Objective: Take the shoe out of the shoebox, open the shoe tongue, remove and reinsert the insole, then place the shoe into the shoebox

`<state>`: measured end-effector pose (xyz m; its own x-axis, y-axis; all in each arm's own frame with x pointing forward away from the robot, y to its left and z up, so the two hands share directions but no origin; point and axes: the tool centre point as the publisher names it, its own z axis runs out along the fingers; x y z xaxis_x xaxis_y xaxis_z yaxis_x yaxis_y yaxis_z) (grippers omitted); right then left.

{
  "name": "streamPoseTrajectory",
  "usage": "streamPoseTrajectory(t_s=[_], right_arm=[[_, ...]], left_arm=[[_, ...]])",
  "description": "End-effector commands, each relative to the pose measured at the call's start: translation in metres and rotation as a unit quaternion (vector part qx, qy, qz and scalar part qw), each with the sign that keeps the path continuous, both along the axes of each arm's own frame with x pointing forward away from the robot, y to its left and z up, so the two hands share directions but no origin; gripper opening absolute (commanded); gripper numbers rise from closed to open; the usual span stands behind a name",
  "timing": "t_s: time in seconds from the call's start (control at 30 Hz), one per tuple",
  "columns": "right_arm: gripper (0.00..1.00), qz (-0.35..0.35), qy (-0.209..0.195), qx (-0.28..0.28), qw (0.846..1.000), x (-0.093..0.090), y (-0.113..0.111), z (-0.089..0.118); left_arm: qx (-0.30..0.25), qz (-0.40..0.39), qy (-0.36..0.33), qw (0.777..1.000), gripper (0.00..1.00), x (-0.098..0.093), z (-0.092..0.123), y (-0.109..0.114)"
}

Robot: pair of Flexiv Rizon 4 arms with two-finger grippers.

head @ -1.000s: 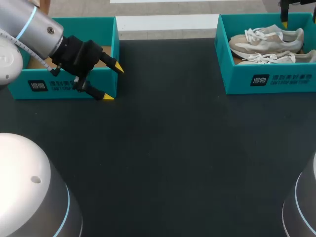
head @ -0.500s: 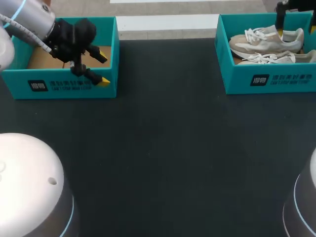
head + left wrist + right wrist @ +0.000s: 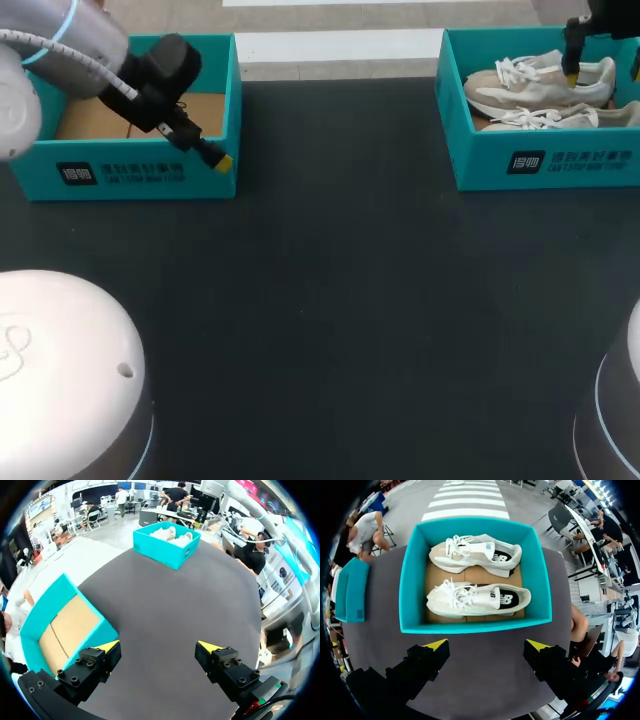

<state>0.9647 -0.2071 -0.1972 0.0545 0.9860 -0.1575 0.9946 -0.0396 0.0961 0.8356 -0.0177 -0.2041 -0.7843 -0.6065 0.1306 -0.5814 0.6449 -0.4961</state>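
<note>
In the head view my left gripper [image 3: 208,150] shows one yellow fingertip [image 3: 223,162]; the other is hidden behind the wrist. My left arm [image 3: 60,30] covers the empty shoebox [image 3: 130,172] at its far left corner. My right gripper [image 3: 603,68] is cut off at the top corner, one finger crossing the far shoe [image 3: 520,88]. The right shoebox [image 3: 540,160] runs off the edge with one end of the near shoe [image 3: 545,118], whose lower side sits behind the front wall. From the left wrist, the shoes [image 3: 172,532] are too small to tell apart.
</note>
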Motion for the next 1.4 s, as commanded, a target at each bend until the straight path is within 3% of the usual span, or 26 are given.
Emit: streamPoseTrajectory(t_s=[0.03,0.33,0.6,0.93,1.0,1.4], right_arm=[[1.00,0.019,-0.019,0.020,0.999,-0.014,0.009,-0.006],[1.00,0.039,0.017,0.053,0.998,-0.058,0.033,-0.016],[1.00,0.011,0.038,0.070,0.997,-0.088,0.032,-0.035],[1.00,0.020,0.032,0.065,0.997,-0.096,0.024,-0.046],[1.00,0.029,0.015,0.073,0.997,-0.097,0.020,-0.047],[1.00,0.028,0.037,0.073,0.996,-0.095,0.008,-0.053]], left_arm=[[0.007,0.171,0.148,0.974,1.00,0.000,0.001,0.005],[0.013,0.258,0.191,0.947,1.00,0.007,0.007,0.011],[0.014,0.326,0.211,0.922,1.00,0.025,-0.003,0.015],[0.040,0.358,0.209,0.909,1.00,0.035,-0.021,0.019],[0.045,0.359,0.205,0.910,1.00,0.035,-0.023,0.020],[0.100,0.393,0.209,0.890,1.00,0.040,-0.040,0.035]])
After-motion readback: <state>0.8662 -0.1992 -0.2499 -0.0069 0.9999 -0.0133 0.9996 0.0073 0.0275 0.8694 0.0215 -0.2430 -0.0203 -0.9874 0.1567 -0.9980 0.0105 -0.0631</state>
